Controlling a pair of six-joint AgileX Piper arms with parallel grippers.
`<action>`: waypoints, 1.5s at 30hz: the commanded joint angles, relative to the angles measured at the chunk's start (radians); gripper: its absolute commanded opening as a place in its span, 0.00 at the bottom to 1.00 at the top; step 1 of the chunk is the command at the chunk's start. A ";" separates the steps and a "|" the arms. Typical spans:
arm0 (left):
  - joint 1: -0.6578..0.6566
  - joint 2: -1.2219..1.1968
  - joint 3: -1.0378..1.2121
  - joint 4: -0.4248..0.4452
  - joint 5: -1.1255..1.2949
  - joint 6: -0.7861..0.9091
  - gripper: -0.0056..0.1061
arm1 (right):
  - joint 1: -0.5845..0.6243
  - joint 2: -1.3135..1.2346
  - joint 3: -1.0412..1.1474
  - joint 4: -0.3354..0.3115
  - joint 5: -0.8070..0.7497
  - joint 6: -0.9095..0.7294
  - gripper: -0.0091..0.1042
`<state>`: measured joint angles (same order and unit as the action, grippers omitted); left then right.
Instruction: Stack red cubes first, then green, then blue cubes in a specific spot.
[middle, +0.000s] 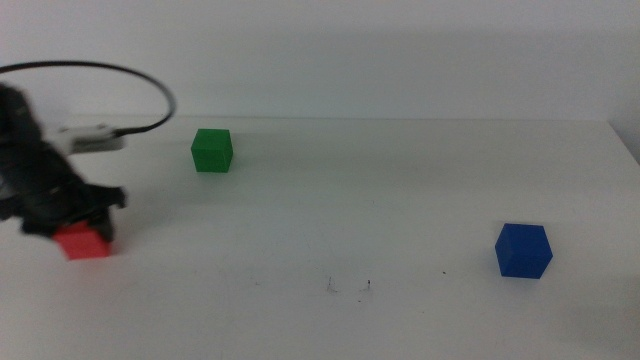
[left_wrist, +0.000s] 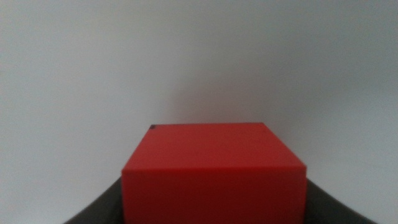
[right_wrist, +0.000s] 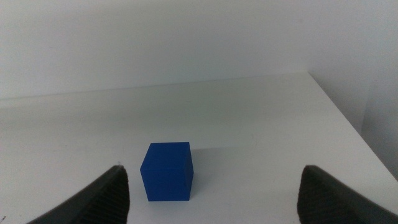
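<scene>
Red cubes (middle: 84, 242) comes first in the stacking order, and the one red block sits at the far left of the table, held between the jaws of the left gripper (middle: 80, 228). In the left wrist view the red face (left_wrist: 213, 171) fills the space between the two dark fingers (left_wrist: 102, 208), which press against its sides; that is a pinch on the block, presumably so it can be carried to the target. Whether it is lifted or resting on the table, I cannot tell.

Beyond those fingers, and further right, the green (middle: 212, 150) cube stands alone near the back of the white table (middle: 400, 190), well apart from any gripper. It is second in the order, so leaving it untouched for now makes sense.

Right of the held block and nearer the front edge lies the specific spot (middle: 348, 287), two tiny dark specks with bare tabletop between them. Nothing stands there yet, so no stacking has been done. A lone speck (middle: 445, 273) lies further right and should not be mistaken for the target.

Furthest right, the blue cubes (middle: 523, 250) block rests on the table. The right gripper (right_wrist: 211, 193) is out of the middle view; its wrist view shows its fingers (right_wrist: 102, 196) spread wide, with the blue block (right_wrist: 166, 172) just ahead of them and between their lines, untouched. It probably waits there because blue goes on last.
</scene>
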<state>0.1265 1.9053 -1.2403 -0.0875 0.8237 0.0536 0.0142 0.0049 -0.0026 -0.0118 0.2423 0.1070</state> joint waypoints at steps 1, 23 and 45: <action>-0.129 -0.048 -0.052 0.025 0.086 -0.092 0.16 | -0.005 -0.005 0.003 -0.008 -0.010 -0.010 0.90; -0.838 0.199 -0.370 0.125 0.103 -0.819 0.09 | -0.005 -0.005 0.003 -0.008 -0.010 -0.010 0.90; -0.838 0.243 -0.368 0.087 0.093 -0.704 0.40 | -0.005 -0.005 0.003 -0.008 -0.010 -0.010 0.90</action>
<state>-0.7080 2.1436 -1.6039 0.0000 0.9289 -0.6542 0.0119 0.0049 -0.0026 -0.0118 0.2423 0.1070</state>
